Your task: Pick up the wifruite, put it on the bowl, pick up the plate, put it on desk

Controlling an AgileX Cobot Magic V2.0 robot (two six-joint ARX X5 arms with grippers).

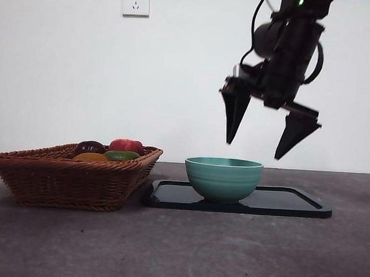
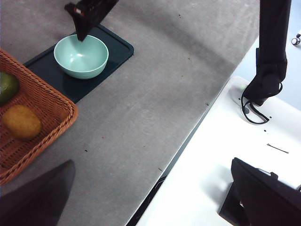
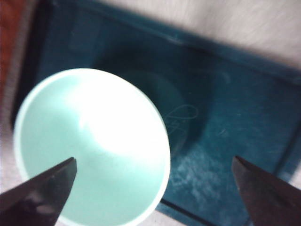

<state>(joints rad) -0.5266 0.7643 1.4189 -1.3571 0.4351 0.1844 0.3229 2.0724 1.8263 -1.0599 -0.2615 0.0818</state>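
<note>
Right gripper [image 1: 259,141] hangs in the air above the bowl [image 1: 223,178], jaws spread wide apart, nothing between them. From its wrist camera one jaw tip lies over the bowl's inside, the other over the dark tray [image 3: 235,122].

Bowl stands on the tray's end nearest the wicker basket [image 1: 65,175], on the table [image 1: 179,250]; nothing in it.

Wifruite [image 2: 21,122] lies in the basket, at about 9 o'clock from the bowl in the front view, beside a green fruit [image 2: 7,87]. A dark purple fruit [image 1: 89,148] and a red one [image 1: 127,145] sit behind.

Left gripper [image 2: 150,197] is well off from the basket, jaws apart, holding nothing.
</note>
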